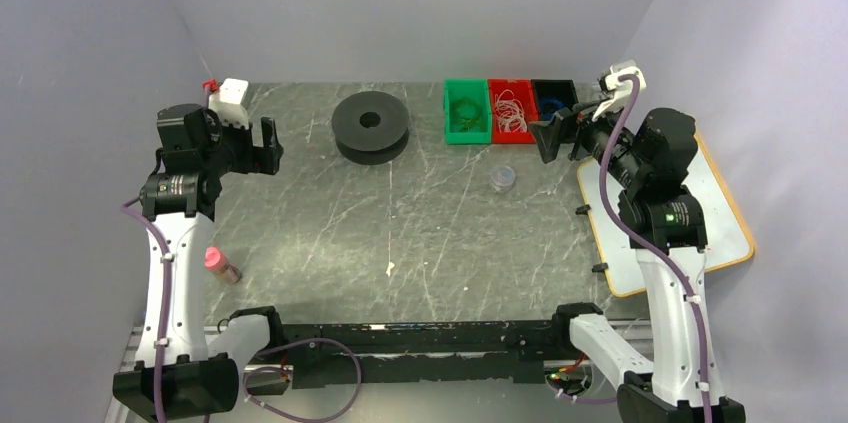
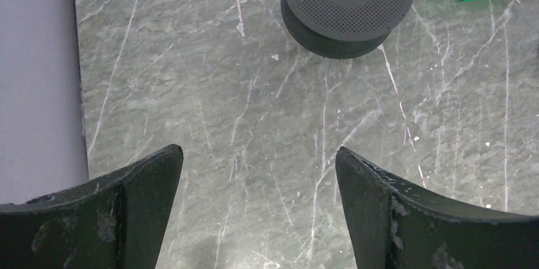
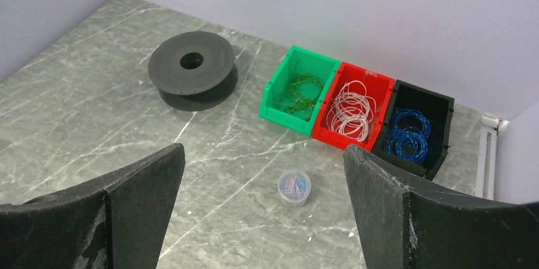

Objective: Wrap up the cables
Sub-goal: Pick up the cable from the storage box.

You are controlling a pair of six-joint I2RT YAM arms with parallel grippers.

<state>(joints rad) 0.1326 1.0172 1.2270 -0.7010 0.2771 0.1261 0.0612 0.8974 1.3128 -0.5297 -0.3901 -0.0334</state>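
Right wrist view: my right gripper (image 3: 264, 154) hangs spread wide and empty, and so does the left gripper (image 2: 259, 151). Past the vial (image 3: 294, 186), the cables (image 3: 348, 107) lie coiled in three bins (image 3: 274, 94), with the spool (image 3: 192, 62) further left. I'd drop straight into one bin and pinch a single coil cleanly.

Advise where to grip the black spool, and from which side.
Probably the top flange's edge, coming in sideways from the left: the black spool lies flat, hole up, and the groove between its discs admits a finger. The open left gripper is nearer.
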